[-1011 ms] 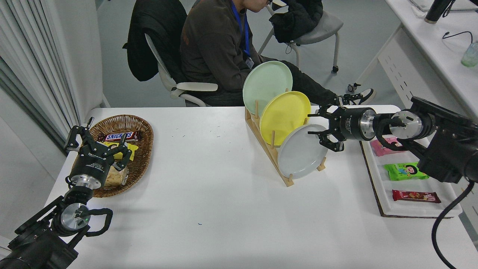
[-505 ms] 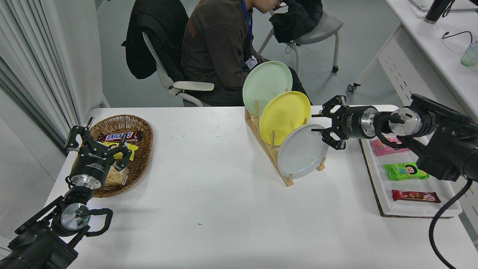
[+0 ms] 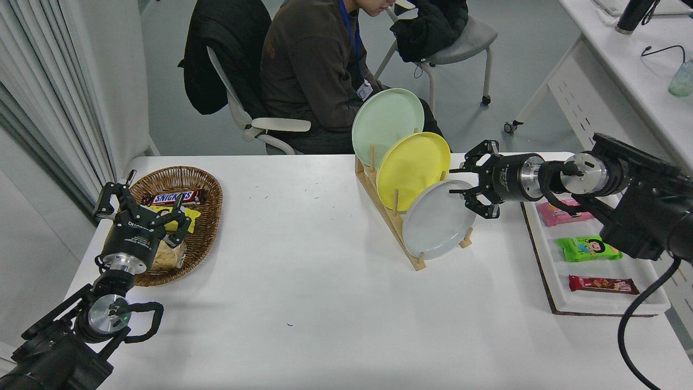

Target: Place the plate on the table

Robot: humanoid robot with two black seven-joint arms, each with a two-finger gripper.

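Observation:
The light grey plate [image 3: 437, 221] stands on edge in the front slot of a wooden rack [image 3: 401, 234] on the white table [image 3: 303, 281]. Behind it in the rack stand a yellow plate [image 3: 412, 168] and a mint green plate [image 3: 386, 123]. My right gripper [image 3: 470, 180] is open, reaching in from the right with its fingers at the grey plate's upper right rim, holding nothing. My left gripper [image 3: 142, 201] is open and parked at the lower left, over a wicker basket [image 3: 203, 184].
The basket holds snack bars. A white tray [image 3: 547, 259] with a dark base and several snack packets lies at the right edge, under my right arm. A person [image 3: 319, 70] sits on a chair at the table's far side.
My right gripper has barely moved and is still at the grey plate's rim. The plates and the left arm have not moved.

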